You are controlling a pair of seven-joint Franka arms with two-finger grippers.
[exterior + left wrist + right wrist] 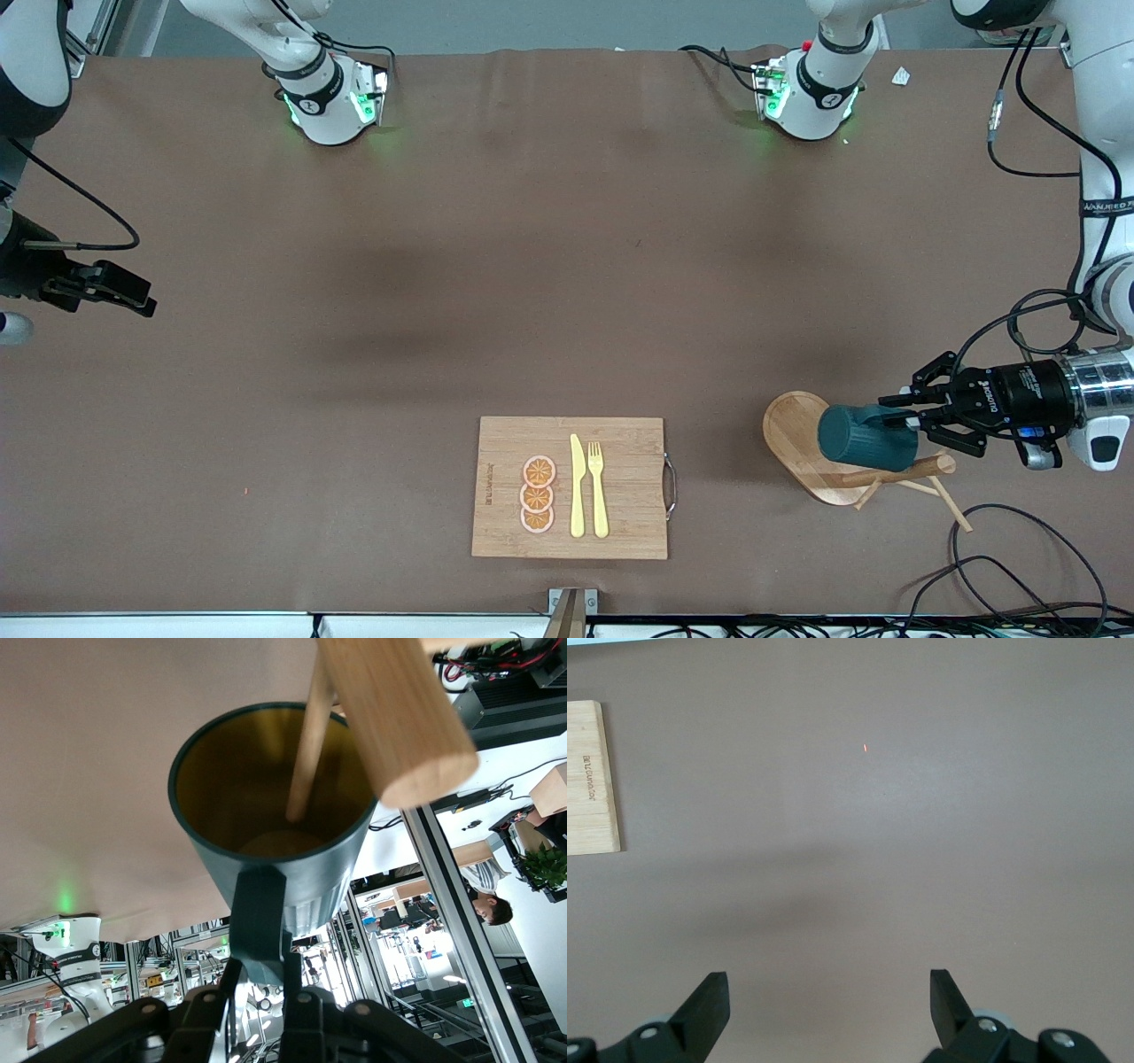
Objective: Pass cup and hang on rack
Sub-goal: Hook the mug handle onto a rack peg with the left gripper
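cup [864,437] | in the air over the rack [802,434], a peg inside its mouth | left gripper [262,979] jaws clamped on the loop handle, best hold | rigid, light, smooth, likely breakable | right gripper [829,1001] waits, jaws wide, empty, over bare desk [443,266]

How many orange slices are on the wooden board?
3. The orange slices lie in a row on the cutting board, beside the yellow knife: one farthest from the front camera, one in the middle, one nearest. None looks hidden.
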